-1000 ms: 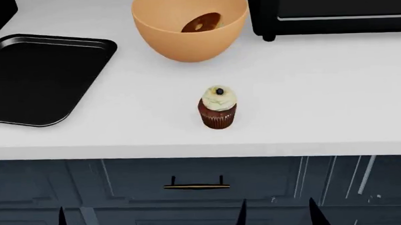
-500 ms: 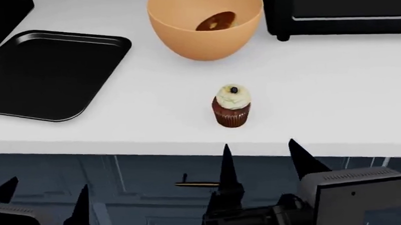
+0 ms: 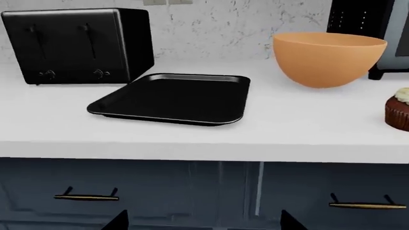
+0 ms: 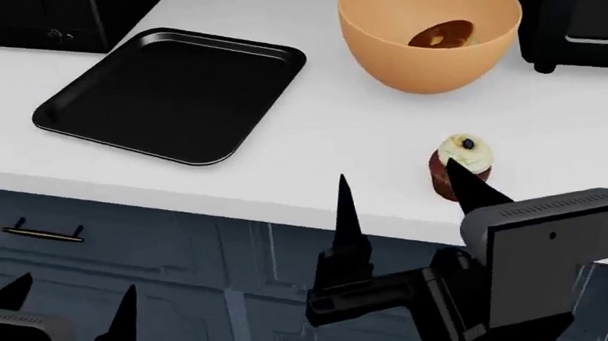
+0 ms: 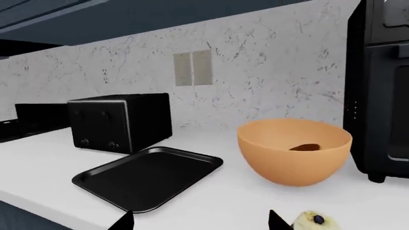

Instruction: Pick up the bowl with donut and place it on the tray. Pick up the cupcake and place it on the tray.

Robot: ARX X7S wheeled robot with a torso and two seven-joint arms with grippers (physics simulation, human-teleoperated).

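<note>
The peach-orange bowl stands at the back of the white counter with the chocolate donut inside. The cupcake stands in front of it near the counter's front edge. The black tray lies empty to the left. My right gripper is open and empty, raised at the counter's front edge, one fingertip overlapping the cupcake in the head view. My left gripper is open and empty, low in front of the cabinets. The right wrist view shows the bowl, donut, tray and cupcake.
A black toaster stands behind the tray. A black oven stands right of the bowl. Dark cabinet drawers with brass handles lie below the counter. The cupcake shows at the edge of the left wrist view.
The head view has swung left, so tray, bowl and cupcake sit further right in it. My right gripper has risen from below the counter to the edge beside the cupcake.
</note>
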